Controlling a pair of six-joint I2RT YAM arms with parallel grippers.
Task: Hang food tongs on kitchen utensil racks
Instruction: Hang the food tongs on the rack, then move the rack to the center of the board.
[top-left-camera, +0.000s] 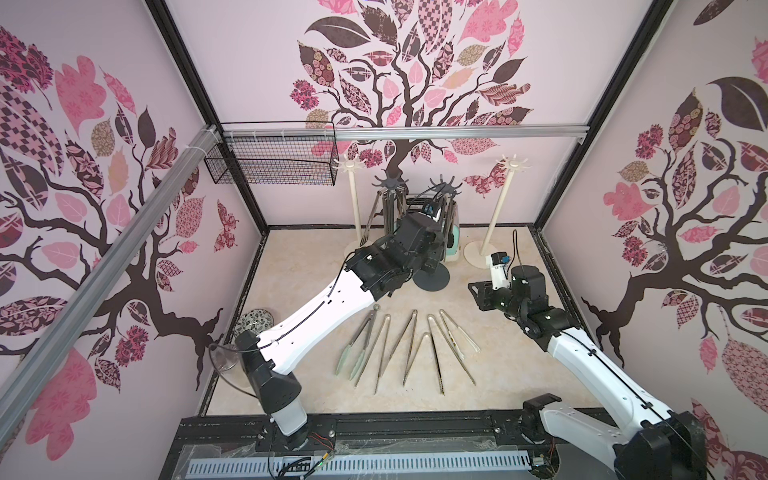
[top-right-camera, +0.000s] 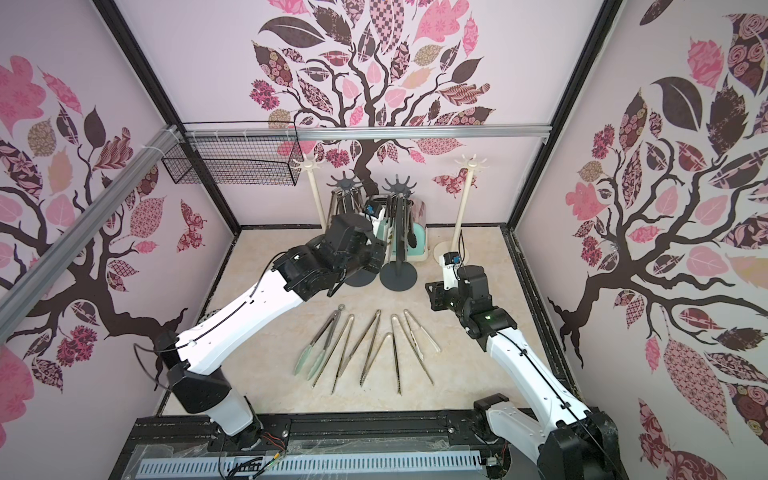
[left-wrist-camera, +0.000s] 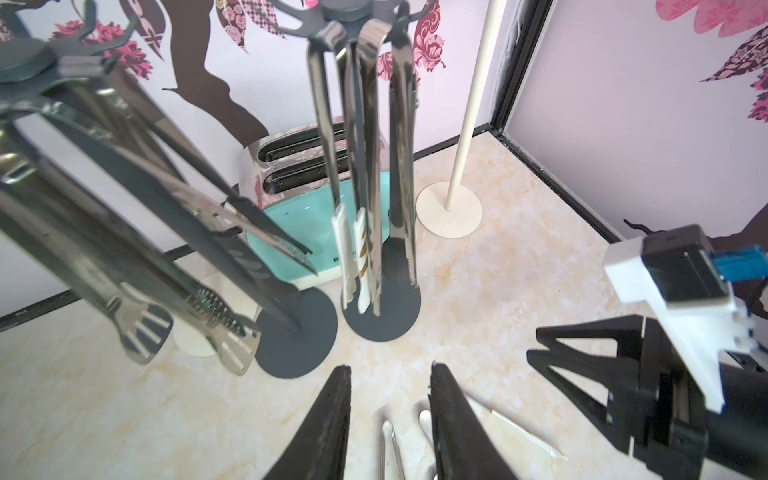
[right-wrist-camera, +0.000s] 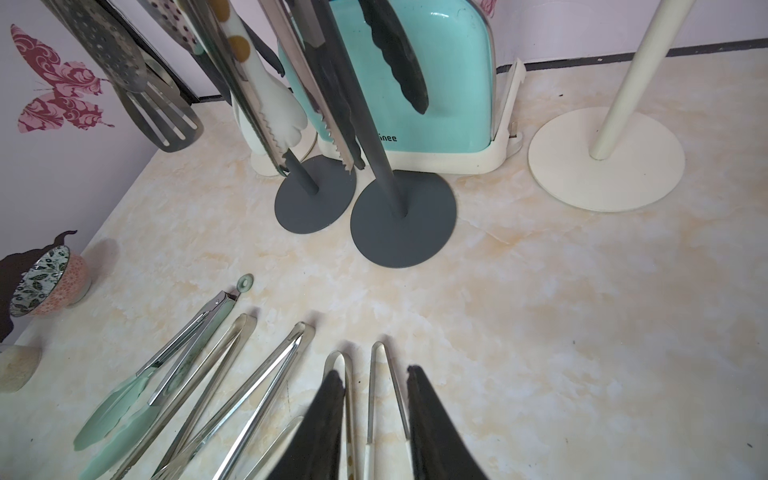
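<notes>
The slim steel tongs with cream-looking tips (right-wrist-camera: 371, 395) lie flat directly under the right gripper (right-wrist-camera: 374, 372), with their looped end just ahead of its fingertips. They are the outermost of six pairs fanned on the marbled desk (right-wrist-camera: 582, 311). The gripper's jaws stand apart with nothing between them, and it appears to hover above the desk rather than touch it.

A bare steel pair (right-wrist-camera: 336, 354) lies close alongside, beneath one finger. A straight descent could catch both pairs, or shove one arm sideways into its neighbour. Thin, slick metal lying flat may also slide out of a pinch. If taken far from the loop, it may pivot and hang crooked.

Ahead of that gripper stand two dark grey pole racks (right-wrist-camera: 399, 216), their hooks crowded with hung tongs (left-wrist-camera: 365, 166). A bare cream pole rack (right-wrist-camera: 606, 166) stands off to its side. Carrying a pair toward the grey crowns risks knocking hung pairs loose. A hard snag on a hook might also tip a slender pole on its round base.

The left gripper (left-wrist-camera: 390, 368), jaws apart and empty, hangs close before those hung tongs. The right gripper is just beside it, so the two arms could clash if both move in.
</notes>
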